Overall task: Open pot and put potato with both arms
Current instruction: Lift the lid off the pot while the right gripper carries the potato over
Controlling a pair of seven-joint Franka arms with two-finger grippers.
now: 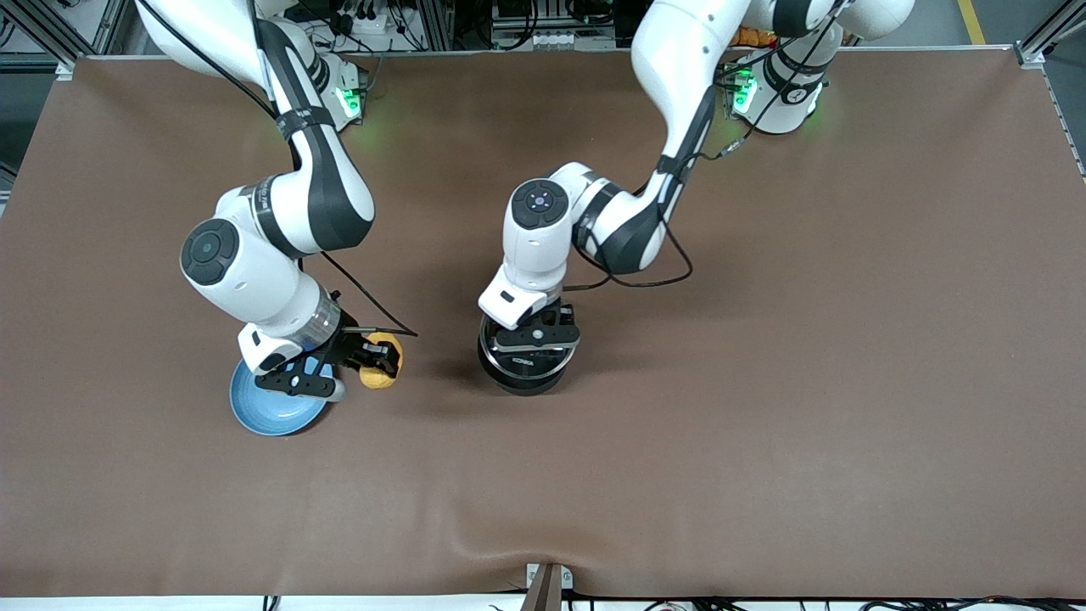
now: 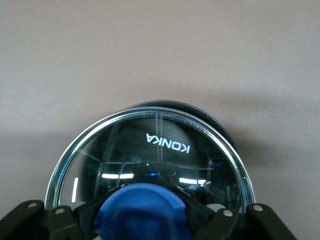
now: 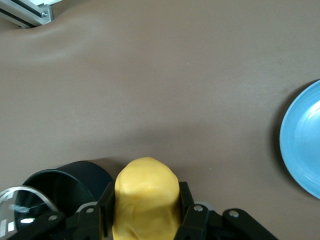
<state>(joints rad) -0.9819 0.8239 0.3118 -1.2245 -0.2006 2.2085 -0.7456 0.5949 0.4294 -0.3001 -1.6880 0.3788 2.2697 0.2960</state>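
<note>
Flat light-blue plate (image 1: 270, 413); right hand (image 1: 363, 361) pinching small yellow-orange potato (image 1: 379, 361), small black saucepan (image 1: 523, 373) toward left arm's end; left hand (image 1: 537, 329) clamping glass lid's blue knob (image 2: 140, 212).

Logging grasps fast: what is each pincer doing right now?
Left pincer: shut on the blue knob of the glass lid, over the pot.
Right pincer: shut on the potato, beside the blue plate.

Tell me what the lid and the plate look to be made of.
Lid: clear glass, likely; reflections and the pot show through it, with a shiny metal rim and blue, seemingly plastic knob. Plate: glossy light-blue, probably glazed ceramic or plastic.
</note>
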